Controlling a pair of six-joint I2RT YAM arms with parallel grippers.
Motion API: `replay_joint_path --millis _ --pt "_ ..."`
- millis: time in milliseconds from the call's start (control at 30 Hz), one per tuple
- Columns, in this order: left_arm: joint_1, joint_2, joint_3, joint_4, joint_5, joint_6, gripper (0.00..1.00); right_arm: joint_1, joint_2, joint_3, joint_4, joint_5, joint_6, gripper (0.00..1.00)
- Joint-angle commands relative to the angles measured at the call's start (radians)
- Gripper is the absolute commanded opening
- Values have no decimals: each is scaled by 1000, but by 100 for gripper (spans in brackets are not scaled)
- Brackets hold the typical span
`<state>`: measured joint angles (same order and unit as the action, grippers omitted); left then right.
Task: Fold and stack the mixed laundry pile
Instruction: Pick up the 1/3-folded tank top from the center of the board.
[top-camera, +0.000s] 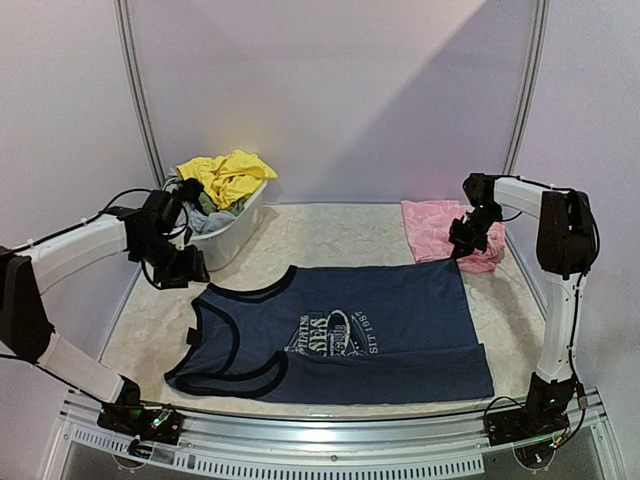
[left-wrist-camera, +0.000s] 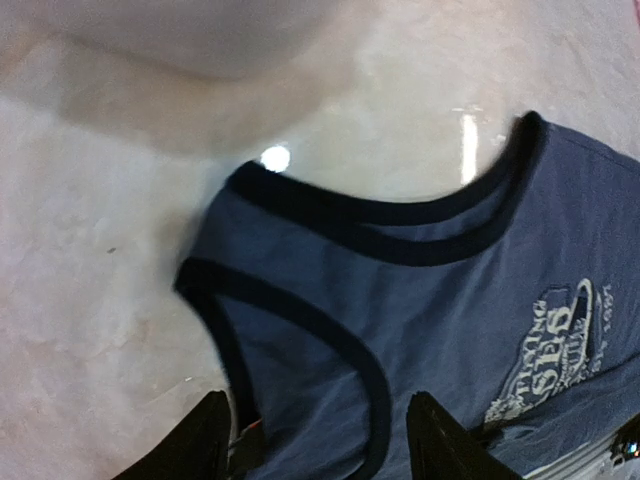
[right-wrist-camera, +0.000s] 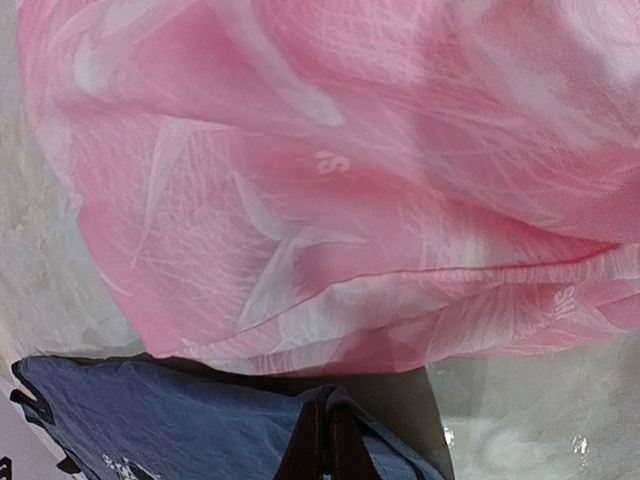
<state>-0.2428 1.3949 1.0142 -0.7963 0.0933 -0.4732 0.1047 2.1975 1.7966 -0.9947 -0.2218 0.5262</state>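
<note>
The navy tank top (top-camera: 340, 330) with white lettering lies spread flat mid-table, neck to the left. My left gripper (top-camera: 183, 266) hovers by its shoulder straps. In the left wrist view it (left-wrist-camera: 320, 440) is open and empty over the tank top (left-wrist-camera: 420, 300). My right gripper (top-camera: 463, 243) is at the top's far right corner. In the right wrist view it (right-wrist-camera: 325, 445) is shut on a pinch of the navy cloth (right-wrist-camera: 180, 420). The pale pink patterned piece (top-camera: 435, 225) lies folded just behind, and it fills the right wrist view (right-wrist-camera: 330, 180). Yellow (top-camera: 230, 175) and grey (top-camera: 200, 215) pieces sit in the tub.
A white plastic tub (top-camera: 238, 235) stands at the back left, close behind my left gripper. Metal frame posts rise at both back corners. A metal rail (top-camera: 330, 430) runs along the near table edge.
</note>
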Motion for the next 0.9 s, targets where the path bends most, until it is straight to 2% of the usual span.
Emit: replay_joint_path --millis 0,133,267,400,633,733,867 --pt "-121 99 134 32 69 157 63 11 -103 -13 -20 -31 -80 0" --pt "-214 247 279 36 83 228 64 13 -133 -57 -8 -43 -103 0" --pt "-267 437 497 3 84 292 64 16 -128 -68 -1 -44 -96 0" --pt "-273 631 692 -30 88 349 64 16 -120 -63 2 -39 -88 0" --pt "-273 928 1055 -211 108 471 60 18 -113 -57 -20 -31 -87 0" --pt "-269 1002 1142 -276 122 518 54 18 -116 -58 -33 -17 -90 0" --pt "-260 1011 1109 -276 145 527 51 18 -120 -55 -47 -13 -94 0"
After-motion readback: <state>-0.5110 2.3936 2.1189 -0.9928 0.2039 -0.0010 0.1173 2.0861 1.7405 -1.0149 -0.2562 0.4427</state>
